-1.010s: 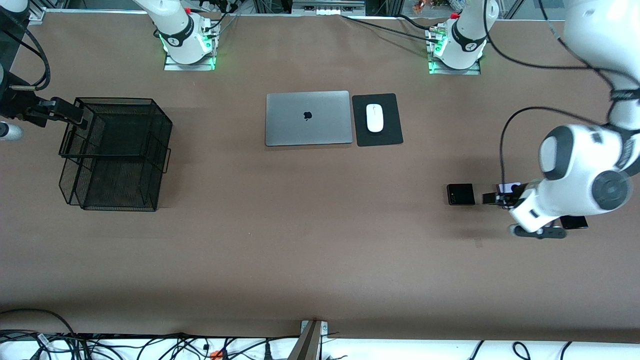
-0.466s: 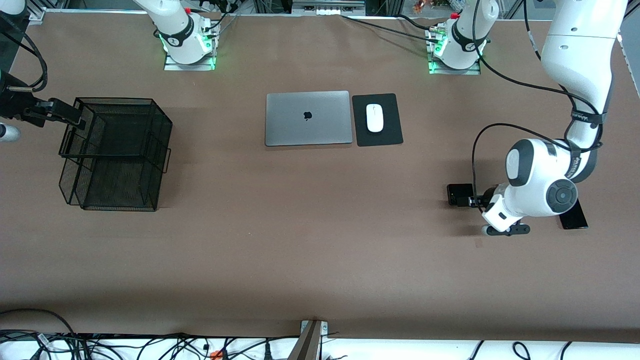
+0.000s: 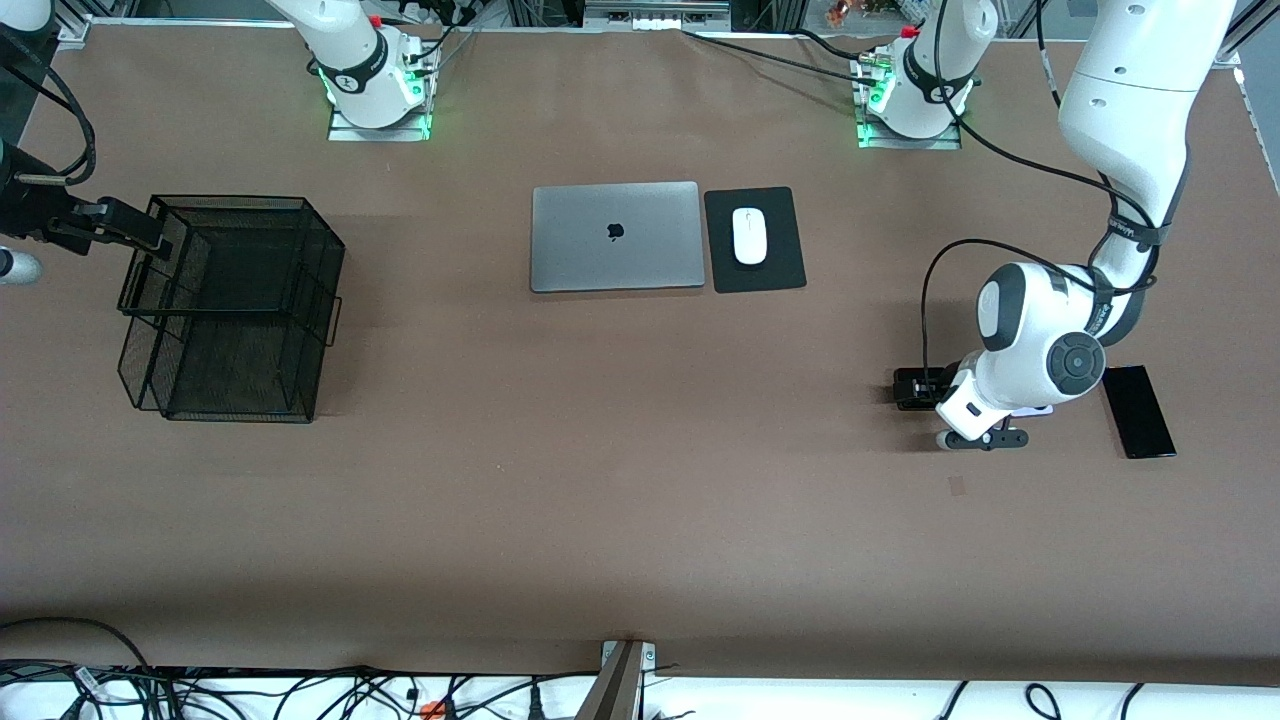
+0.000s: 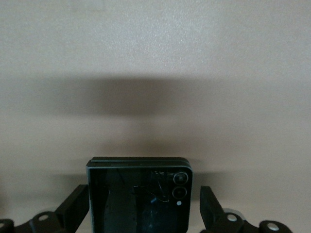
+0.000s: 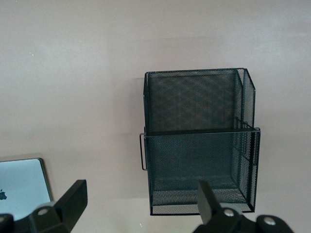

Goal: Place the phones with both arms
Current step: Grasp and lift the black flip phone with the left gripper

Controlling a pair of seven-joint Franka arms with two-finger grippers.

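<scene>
The small square black flip phone lies flat on the brown table, bracketed by the left gripper, jaws apart, ready for closing. Bare tabletop surrounds it. The right gripper waits, jaws apart, over the black wire-mesh basket

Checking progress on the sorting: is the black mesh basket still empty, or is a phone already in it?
Empty. The right wrist view looks into the black mesh basket and shows only bare mesh in both tiers.
</scene>
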